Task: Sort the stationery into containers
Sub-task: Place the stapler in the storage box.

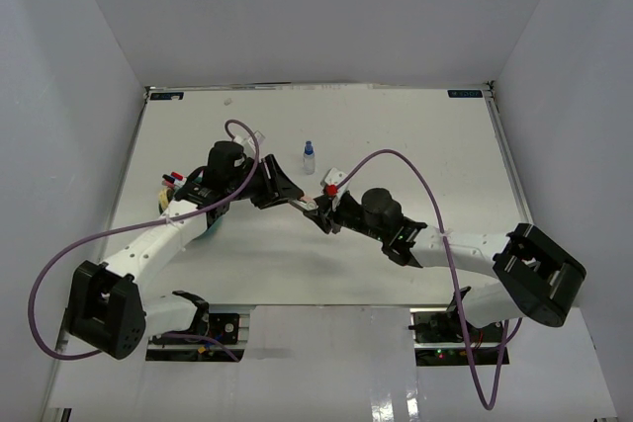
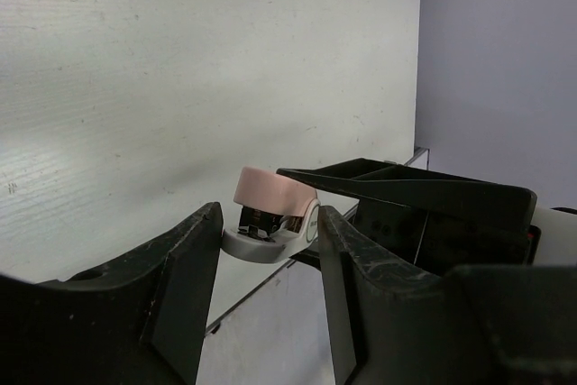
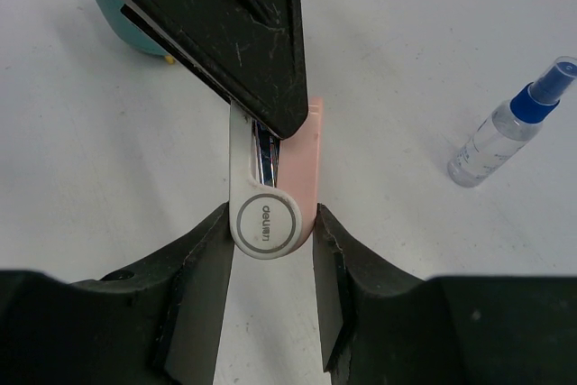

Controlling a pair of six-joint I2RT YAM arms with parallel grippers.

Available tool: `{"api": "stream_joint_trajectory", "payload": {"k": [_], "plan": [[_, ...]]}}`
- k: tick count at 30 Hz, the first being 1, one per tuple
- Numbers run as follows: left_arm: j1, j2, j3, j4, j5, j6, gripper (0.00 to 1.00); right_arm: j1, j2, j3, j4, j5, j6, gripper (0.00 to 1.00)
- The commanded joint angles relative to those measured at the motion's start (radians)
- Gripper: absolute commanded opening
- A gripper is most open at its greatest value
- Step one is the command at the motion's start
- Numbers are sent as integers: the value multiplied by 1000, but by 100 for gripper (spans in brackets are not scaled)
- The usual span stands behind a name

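The small pink-white block [image 3: 302, 160] is a mini stapler held above the table between my two grippers; it also shows in the top view [image 1: 313, 203] and the left wrist view [image 2: 266, 194]. My right gripper [image 3: 269, 227] is shut on its round hinge end. My left gripper [image 2: 268, 241] is part open around its front part. The two grippers meet mid-table, the left [image 1: 300, 199] and the right [image 1: 323, 211]. The teal cup [image 3: 126, 20] stands under my left arm [image 1: 205, 225]. The blue-capped bottle [image 1: 309, 157] stands upright behind the grippers and shows in the right wrist view [image 3: 505, 132].
Several pens [image 1: 174, 180] stick up beside the cup at the left. White walls close the table [image 1: 415, 135] in at the left, right and back. Purple cables loop over both arms.
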Motion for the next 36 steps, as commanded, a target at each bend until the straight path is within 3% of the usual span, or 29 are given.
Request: {"api": "stream_joint_trajectory", "payload": {"k": [1,11,21,30,34,36], "plan": [[-14,6,4,30,38,-5,56,4,-35,-6,89,14,-4,42],[-17,15,-2,54,44,-14,57,4,-40,-18,106,14,6,42],[-19,4,-17,88,63,-30,31,4,-32,-23,123,3,20,44],[-19,-23,-36,103,29,-30,16,6,-43,-27,114,29,20,69],[-19,-40,-42,105,10,-16,12,6,-41,-24,91,38,22,93],[-19,-49,-39,84,-14,-4,10,4,-40,-20,56,49,22,97]]}}
